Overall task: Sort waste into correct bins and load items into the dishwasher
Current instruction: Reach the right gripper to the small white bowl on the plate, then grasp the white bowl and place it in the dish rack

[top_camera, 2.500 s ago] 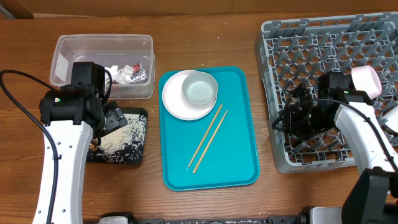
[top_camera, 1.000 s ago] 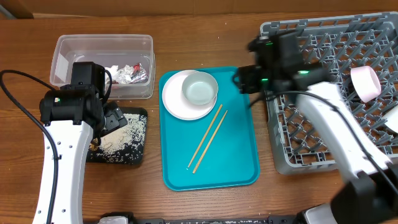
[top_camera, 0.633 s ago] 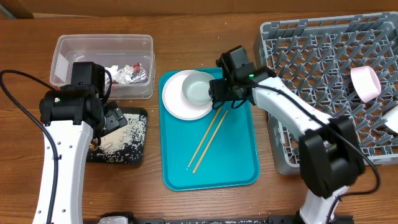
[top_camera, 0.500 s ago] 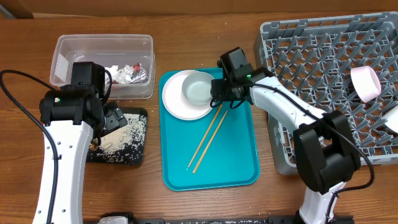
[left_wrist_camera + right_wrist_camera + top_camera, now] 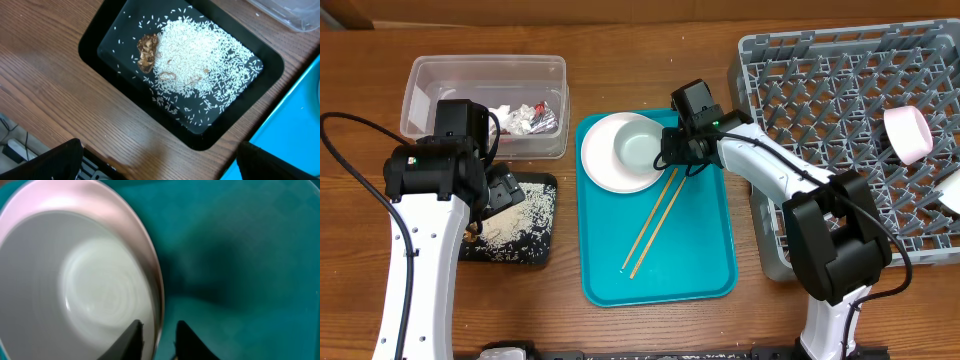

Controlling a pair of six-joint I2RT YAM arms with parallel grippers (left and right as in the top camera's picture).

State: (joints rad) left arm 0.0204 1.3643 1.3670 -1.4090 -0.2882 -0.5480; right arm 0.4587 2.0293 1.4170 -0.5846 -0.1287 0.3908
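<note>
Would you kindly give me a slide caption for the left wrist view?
Black tray on the wooden table holding a heap of rice and a brown scrap, teal tray edge at right.

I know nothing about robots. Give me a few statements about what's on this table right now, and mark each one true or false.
1. The pink bowl sits in the grey dish rack. True.
2. The two chopsticks are in the dish rack. False: they lie on the teal tray, beside the white plate.
3. The rice lies in the black tray. True.
4. The white plate is empty. False: a pale grey bowl stands on it.
5. The right gripper hangs over the dish rack. False: it is at the pale grey bowl, with its open fingers on either side of the rim.
</note>
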